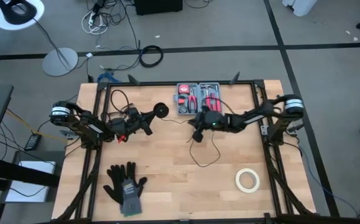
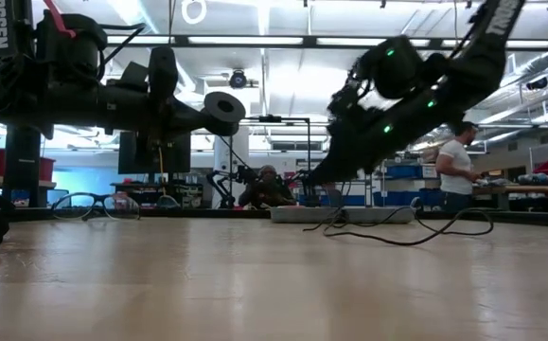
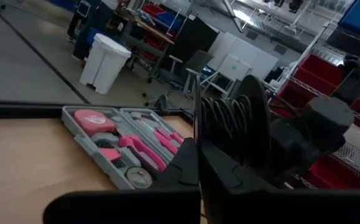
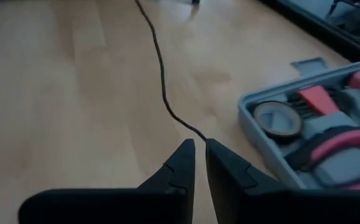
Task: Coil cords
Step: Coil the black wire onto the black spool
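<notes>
The thin black cord (image 1: pixel 206 149) trails across the wooden table (image 1: pixel 167 180) mid-board, its round disc (image 1: pixel 161 111) up near the left gripper (image 1: pixel 147 118), whose fingers are closed on the wound cord end. The right gripper (image 4: pixel 197 149) has its fingertips a sliver apart around the wire, just beside the grey tool case (image 1: pixel 197 98). Tape roll (image 1: pixel 247 180) and gloves (image 1: pixel 125 184) lie well away.

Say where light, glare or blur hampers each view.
Low view: ceiling lights backlight both arms into silhouettes. Left wrist view: fingers dark, the wound cord hard to resolve. Right wrist view: tool case soft. High view: evenly lit.
</notes>
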Robot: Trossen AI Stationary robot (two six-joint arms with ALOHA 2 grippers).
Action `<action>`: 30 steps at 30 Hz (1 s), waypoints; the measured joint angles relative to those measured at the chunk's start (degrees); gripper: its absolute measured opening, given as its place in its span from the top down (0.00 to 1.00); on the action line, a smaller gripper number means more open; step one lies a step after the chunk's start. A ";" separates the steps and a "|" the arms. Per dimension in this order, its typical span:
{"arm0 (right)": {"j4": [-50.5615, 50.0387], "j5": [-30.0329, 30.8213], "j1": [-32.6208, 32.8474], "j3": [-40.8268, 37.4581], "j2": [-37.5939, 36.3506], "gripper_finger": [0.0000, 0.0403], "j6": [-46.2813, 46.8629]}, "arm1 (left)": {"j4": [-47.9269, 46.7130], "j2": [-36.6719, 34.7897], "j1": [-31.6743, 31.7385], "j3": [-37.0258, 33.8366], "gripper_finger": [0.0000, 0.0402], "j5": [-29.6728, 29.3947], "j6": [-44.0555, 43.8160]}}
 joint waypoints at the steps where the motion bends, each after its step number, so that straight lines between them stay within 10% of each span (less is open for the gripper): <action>1: 0.03 0.00 -0.02 0.98 1.68 0.90 -1.11 | -0.27 0.00 0.00 0.00 1.00 -0.13 -0.40; 30: -7.82 -2.41 -0.96 8.01 9.12 0.90 -14.92 | -4.86 0.00 -1.97 -0.11 1.00 -0.86 -5.78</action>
